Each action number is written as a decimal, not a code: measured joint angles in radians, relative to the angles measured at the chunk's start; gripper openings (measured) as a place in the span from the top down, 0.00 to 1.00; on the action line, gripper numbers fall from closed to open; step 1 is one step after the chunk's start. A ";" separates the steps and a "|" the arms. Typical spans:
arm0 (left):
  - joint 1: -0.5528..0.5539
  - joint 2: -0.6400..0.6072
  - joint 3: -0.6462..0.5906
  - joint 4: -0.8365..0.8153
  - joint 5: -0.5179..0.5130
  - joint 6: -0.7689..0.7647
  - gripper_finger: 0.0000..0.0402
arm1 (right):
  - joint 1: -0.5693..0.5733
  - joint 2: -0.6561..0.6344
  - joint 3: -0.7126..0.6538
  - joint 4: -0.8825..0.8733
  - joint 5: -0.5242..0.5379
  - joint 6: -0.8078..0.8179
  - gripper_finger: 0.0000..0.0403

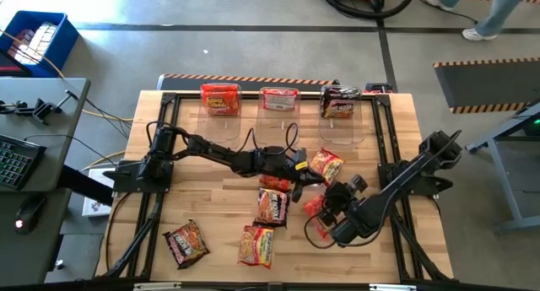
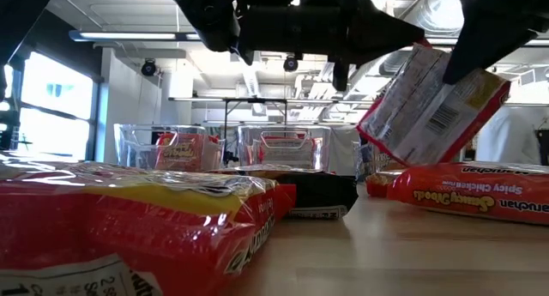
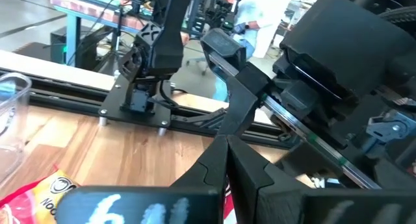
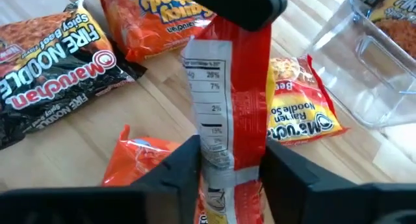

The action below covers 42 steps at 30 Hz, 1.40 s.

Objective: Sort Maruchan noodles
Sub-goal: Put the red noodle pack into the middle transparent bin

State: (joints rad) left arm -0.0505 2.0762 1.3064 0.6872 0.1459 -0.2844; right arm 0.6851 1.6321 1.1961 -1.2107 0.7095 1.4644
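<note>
My right tool (image 4: 227, 165) pinches 1 red packet (image 4: 231, 107) upright between its fingers, above the bench (image 4: 162, 107). It is light, crinkly and slippery, so I hold its edge. Left tool (image 1: 297, 166) is closed.

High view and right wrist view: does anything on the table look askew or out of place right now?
One red noodle packet stands on edge between the right tool's fingers instead of lying flat like the loose packets around it. Three clear bins along the far edge each hold packets; the rest are strewn unsorted. Nothing looks torn or spilled.
</note>
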 joint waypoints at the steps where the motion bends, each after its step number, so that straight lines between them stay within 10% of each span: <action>1: 0.000 0.000 0.000 0.000 0.005 0.000 1.00 | 0.002 0.000 0.000 0.001 0.006 -0.007 0.72; 10: 0.000 -0.010 0.000 -0.009 0.075 0.033 1.00 | 0.007 0.000 0.000 0.035 0.049 -0.086 0.77; 23: -0.004 -0.015 0.001 -0.008 0.100 0.052 1.00 | -0.020 0.000 0.000 0.130 0.114 -0.216 0.44; 42: -0.010 -0.015 0.001 0.015 0.113 0.052 1.00 | 0.027 0.091 0.000 0.100 0.131 -0.111 0.55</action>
State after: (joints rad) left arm -0.0608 2.0609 1.3071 0.7024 0.2590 -0.2325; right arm 0.7122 1.7227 1.1957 -1.1107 0.8404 1.3537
